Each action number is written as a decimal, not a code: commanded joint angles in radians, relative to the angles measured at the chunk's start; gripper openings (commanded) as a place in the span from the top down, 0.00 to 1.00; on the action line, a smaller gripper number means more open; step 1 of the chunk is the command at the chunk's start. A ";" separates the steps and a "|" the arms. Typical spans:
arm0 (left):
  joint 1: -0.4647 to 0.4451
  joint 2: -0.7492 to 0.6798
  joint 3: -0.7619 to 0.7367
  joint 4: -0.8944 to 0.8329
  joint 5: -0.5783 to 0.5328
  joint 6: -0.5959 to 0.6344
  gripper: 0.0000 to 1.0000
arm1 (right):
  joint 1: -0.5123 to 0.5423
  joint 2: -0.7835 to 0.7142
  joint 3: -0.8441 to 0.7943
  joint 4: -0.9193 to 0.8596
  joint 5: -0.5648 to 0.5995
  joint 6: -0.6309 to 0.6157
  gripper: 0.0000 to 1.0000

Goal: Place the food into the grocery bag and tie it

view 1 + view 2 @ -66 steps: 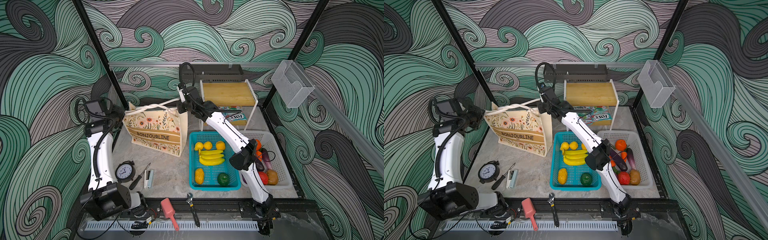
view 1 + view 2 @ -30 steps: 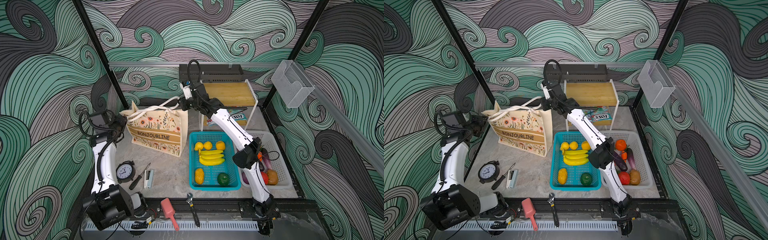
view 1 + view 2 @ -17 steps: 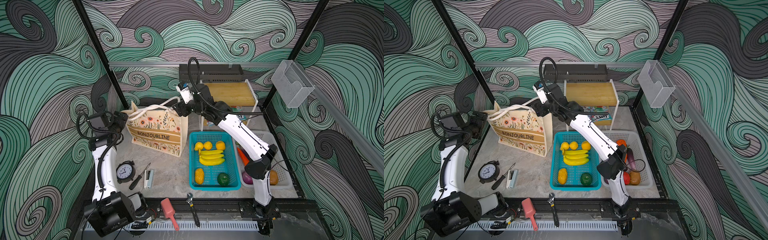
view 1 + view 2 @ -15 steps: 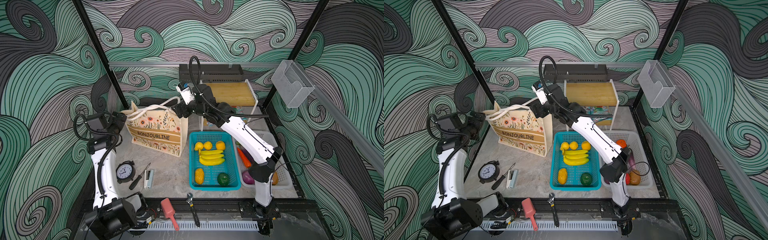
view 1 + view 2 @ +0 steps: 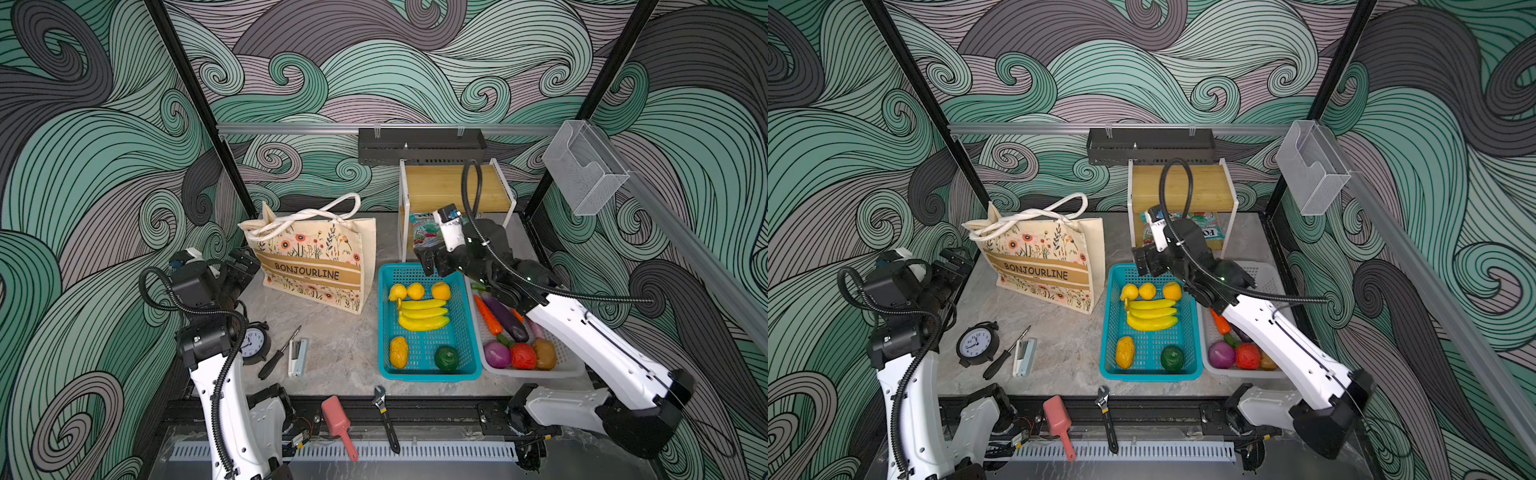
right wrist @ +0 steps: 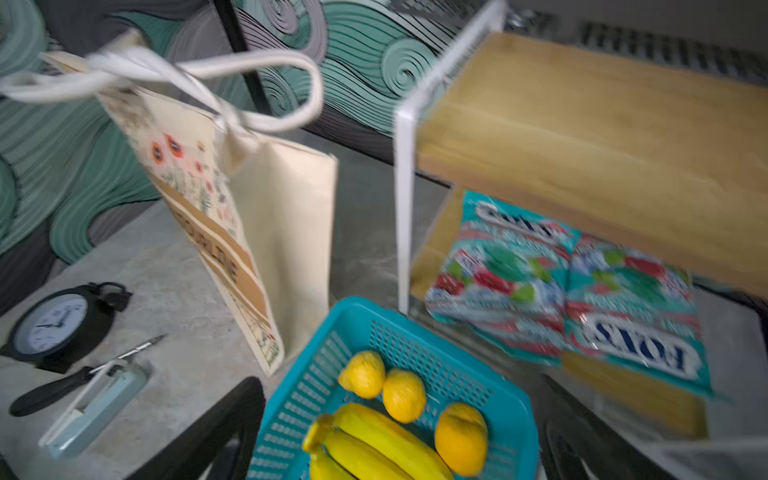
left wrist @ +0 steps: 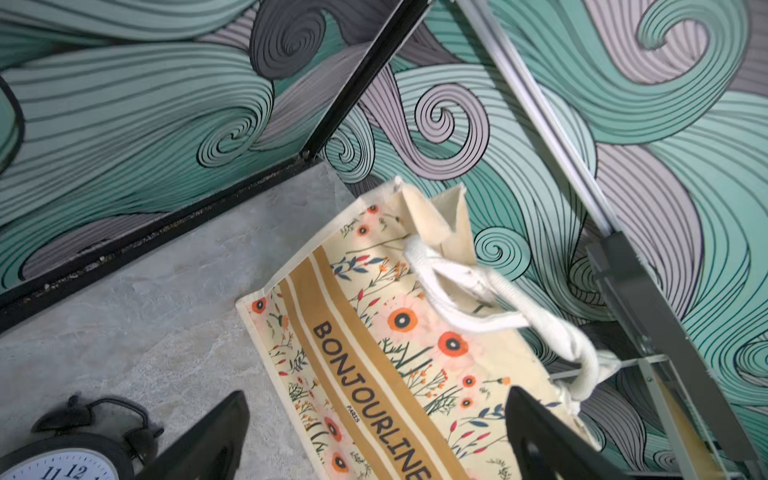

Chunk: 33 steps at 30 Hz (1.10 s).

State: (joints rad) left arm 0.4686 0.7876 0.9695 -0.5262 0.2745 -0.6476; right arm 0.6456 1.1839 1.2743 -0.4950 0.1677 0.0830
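The grocery bag [image 5: 316,266] [image 5: 1044,266] stands upright at the back left, its white rope handles [image 5: 305,216] [image 7: 469,291] knotted together over its mouth; its inside is hidden. My left gripper [image 5: 243,266] [image 7: 376,399] is open just left of the bag, holding nothing. Over the far end of the teal basket [image 5: 384,328] my right gripper [image 5: 432,264] [image 6: 401,386] is open and empty. Yellow and orange toy fruit [image 5: 415,291] [image 6: 403,395] and bananas [image 5: 1152,316] lie in that basket. Two FOX'S candy packets [image 6: 498,270] [image 5: 1208,230] lie under the wooden shelf.
A white basket [image 5: 569,365] of toy vegetables sits right of the teal one. A clock [image 5: 253,343], screwdriver [image 5: 278,353] and stapler [image 5: 298,357] lie front left. The white-framed wooden shelf [image 5: 453,187] stands at the back. A pink scoop [image 5: 338,424] and wrench [image 5: 386,419] rest on the front rail.
Both grippers opened and let go of the rope handles. The right arm drew back rightward and toward the front over the teal basket. The left gripper dropped slightly beside the bag.
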 commanded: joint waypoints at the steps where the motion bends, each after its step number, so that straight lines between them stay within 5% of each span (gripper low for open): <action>1: -0.030 -0.011 -0.027 -0.029 0.069 0.094 0.01 | -0.119 -0.119 -0.173 0.086 -0.035 0.084 0.00; 5: -0.133 -0.063 -0.088 -0.071 -0.031 0.205 0.01 | -0.293 -0.208 -0.325 0.101 -0.108 0.081 0.01; 11: -0.419 -0.146 -0.247 0.042 -0.215 0.353 0.01 | -0.417 -0.239 -0.494 0.241 -0.084 0.162 0.03; 15: -0.467 -0.137 -0.316 0.162 -0.226 0.346 0.02 | -0.465 -0.203 -0.609 0.374 -0.035 0.129 0.03; 18: -0.513 -0.097 -0.298 0.155 -0.473 0.290 0.01 | -0.497 -0.202 -0.660 0.439 0.009 0.077 0.02; 23: -0.579 -0.029 -0.353 0.321 -0.590 0.287 0.01 | -0.540 -0.181 -0.743 0.583 0.006 0.060 0.02; 29: -0.642 0.113 -0.381 0.514 -0.862 0.422 0.02 | -0.563 -0.122 -0.779 0.655 -0.010 0.024 0.01; 33: -0.640 0.140 -0.427 0.613 -0.852 0.544 0.01 | -0.584 -0.131 -0.858 0.787 -0.055 -0.011 0.03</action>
State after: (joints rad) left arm -0.1669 0.9230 0.5625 -0.0593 -0.4858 -0.2062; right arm 0.0780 1.0599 0.4568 0.1612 0.1390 0.1123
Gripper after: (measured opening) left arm 0.986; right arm 0.973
